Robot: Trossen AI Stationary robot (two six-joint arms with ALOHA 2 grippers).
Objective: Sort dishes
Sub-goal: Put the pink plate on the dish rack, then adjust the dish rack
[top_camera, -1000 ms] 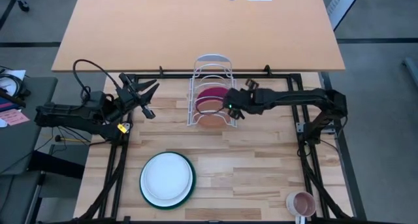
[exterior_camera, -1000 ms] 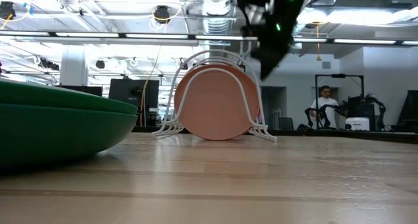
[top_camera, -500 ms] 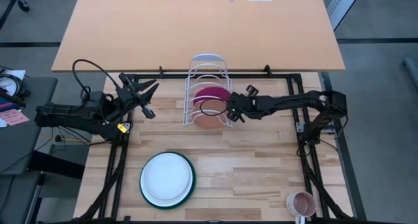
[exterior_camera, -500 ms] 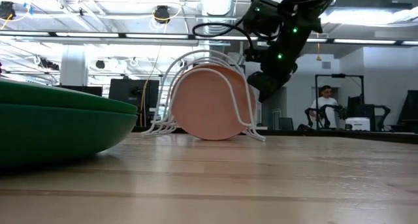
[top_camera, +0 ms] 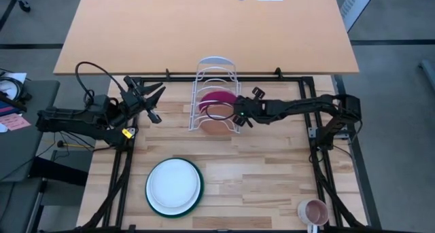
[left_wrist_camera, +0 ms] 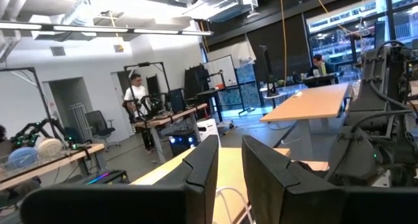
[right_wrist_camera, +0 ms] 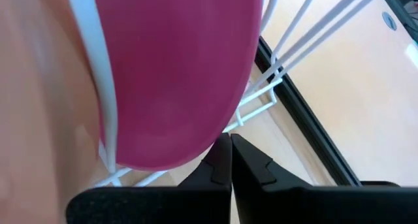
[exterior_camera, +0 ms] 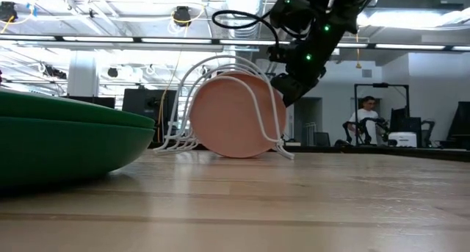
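A white wire rack (top_camera: 216, 64) stands at the table's far middle. The terracotta plate (top_camera: 217, 126) stands on edge in its near slot, and the magenta plate (top_camera: 221, 98) stands on edge behind it. My right gripper (top_camera: 238, 117) is shut at the rack's right side, low beside the magenta plate (right_wrist_camera: 170, 74). The white plate (top_camera: 174, 182) lies on the dark green plate (top_camera: 198, 198) near the front left. My left gripper (top_camera: 159, 104) waits raised at the far left, its fingers slightly apart with nothing between them. My right gripper has its shut fingertips (right_wrist_camera: 224, 147) against the lower right rim (right_wrist_camera: 219, 129) of the magenta plate, slanting down from the table's right. Whether they also touch a rack wire (right_wrist_camera: 251, 106) there, I cannot tell. The plate stays on edge in the rack.
A small pink mug (top_camera: 314, 210) stands at the front right corner. Bare wooden tabletop lies between the rack and the stacked plates. In the low view the green plate (exterior_camera: 59, 142) fills the left foreground, and a person stands far off in the room behind.
My right gripper has sunk, tipped further downward and gone a little toward the table's left edge, against the rack's right side. The rack, with both plates upright in it, has slid a short way toward the table's left.
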